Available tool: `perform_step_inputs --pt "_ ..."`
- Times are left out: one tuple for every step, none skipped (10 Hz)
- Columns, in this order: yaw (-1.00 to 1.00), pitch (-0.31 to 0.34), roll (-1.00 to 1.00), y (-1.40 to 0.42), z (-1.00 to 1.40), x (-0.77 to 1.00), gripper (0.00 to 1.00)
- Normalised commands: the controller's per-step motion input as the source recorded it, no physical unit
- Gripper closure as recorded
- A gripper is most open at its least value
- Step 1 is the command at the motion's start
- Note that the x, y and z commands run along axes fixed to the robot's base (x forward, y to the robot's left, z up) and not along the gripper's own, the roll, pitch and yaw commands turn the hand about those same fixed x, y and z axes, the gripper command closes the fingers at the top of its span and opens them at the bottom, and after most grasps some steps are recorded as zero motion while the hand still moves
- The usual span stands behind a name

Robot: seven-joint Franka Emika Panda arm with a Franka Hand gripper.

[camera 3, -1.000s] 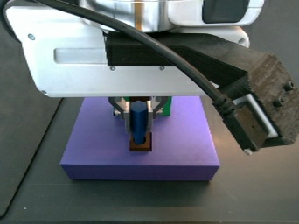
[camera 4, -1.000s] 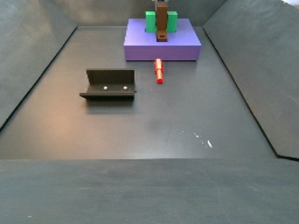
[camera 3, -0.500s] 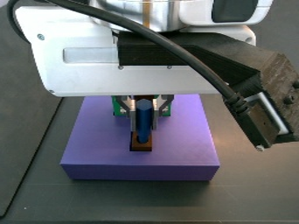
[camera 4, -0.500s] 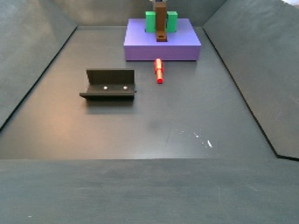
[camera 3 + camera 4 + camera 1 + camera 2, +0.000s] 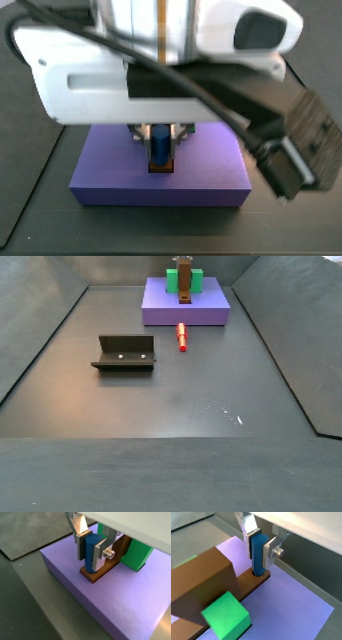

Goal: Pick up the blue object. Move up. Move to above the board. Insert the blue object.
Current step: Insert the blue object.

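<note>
Two silver fingers (image 5: 101,552) of your end effector (image 5: 91,546) stand on either side of the blue peg (image 5: 89,549), closed narrow on it, above the purple block (image 5: 100,597). In both wrist views the peg stands upright with its lower end in the hole at the end of the brown board (image 5: 201,587), which lies on the purple block beside a green block (image 5: 228,614). In a side view a small red stick (image 5: 182,337) and the fixture (image 5: 124,353) sit on the floor.
</note>
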Motion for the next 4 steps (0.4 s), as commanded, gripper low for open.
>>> perform_step_inputs --pt "0.00 -0.041 0.13 0.00 -0.73 0.00 1.00" --pt "-0.03 -0.031 0.03 0.02 -0.76 0.00 1.00" --pt "0.00 0.000 0.00 0.01 -0.12 0.00 1.00" --pt "0.00 0.000 0.00 0.00 0.00 0.00 1.00"
